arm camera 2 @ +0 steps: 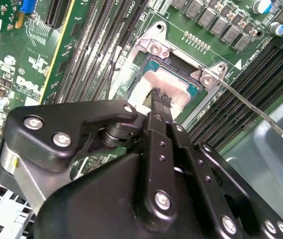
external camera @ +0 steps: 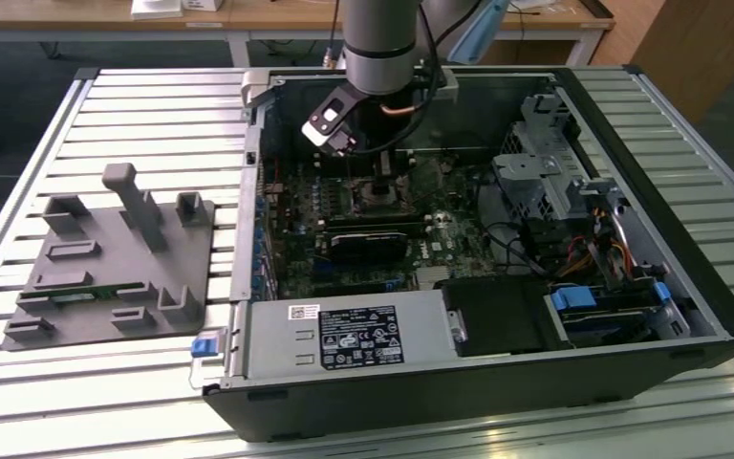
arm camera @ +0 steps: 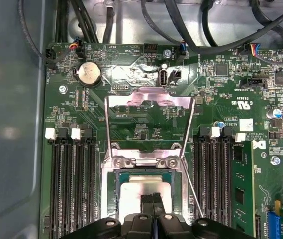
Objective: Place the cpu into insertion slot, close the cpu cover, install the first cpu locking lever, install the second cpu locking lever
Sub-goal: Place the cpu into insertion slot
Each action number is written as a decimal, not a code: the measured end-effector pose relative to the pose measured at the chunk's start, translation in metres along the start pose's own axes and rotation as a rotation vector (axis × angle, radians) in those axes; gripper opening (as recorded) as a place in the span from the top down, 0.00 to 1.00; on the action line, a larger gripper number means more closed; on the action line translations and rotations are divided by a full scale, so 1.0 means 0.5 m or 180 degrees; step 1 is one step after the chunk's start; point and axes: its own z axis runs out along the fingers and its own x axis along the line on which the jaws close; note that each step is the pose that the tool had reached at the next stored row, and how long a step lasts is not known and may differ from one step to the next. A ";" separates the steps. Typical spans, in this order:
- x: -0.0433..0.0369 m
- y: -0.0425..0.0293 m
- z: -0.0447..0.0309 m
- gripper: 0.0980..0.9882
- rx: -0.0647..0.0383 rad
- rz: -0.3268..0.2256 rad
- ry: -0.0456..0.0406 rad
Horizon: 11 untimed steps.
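Step in hand looks like the first one, cpu placement. The cpu (arm camera: 143,191) lies flat inside the insertion slot (arm camera: 109,194) on the green motherboard (external camera: 438,251), and its pale top also shows in the second wrist view (arm camera 2: 178,87).

The cpu cover (arm camera: 151,97) is not closed. The silver frame stands tipped up off its hinge at the slot's edge. One locking lever (arm camera 2: 250,107) is a thin rod sticking out loose to the side of the socket, not latched. The other lever is hard to separate from the cover's side bars.

The hand (arm camera: 153,199) has its fingers pinched together with no real gap and nothing between them. The tips sit on the middle of the cpu's top, touching it or just above; I cannot tell which. In the exterior view the hand (external camera: 386,180) reaches down into the open computer case (external camera: 469,406) on the slatted desk (external camera: 87,382).

Judgement: the chip looks seated, so the first step is near done. Closing the cover would call for the tips to be clear of the socket window and the frame swung down over the chip.
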 end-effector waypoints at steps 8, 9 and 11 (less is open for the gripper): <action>-0.004 0.000 0.000 0.99 0.0000 0.0001 0.0007; -0.005 0.000 -0.001 0.99 0.0000 0.0001 0.0007; -0.005 0.000 -0.003 0.99 0.0000 0.0001 0.0008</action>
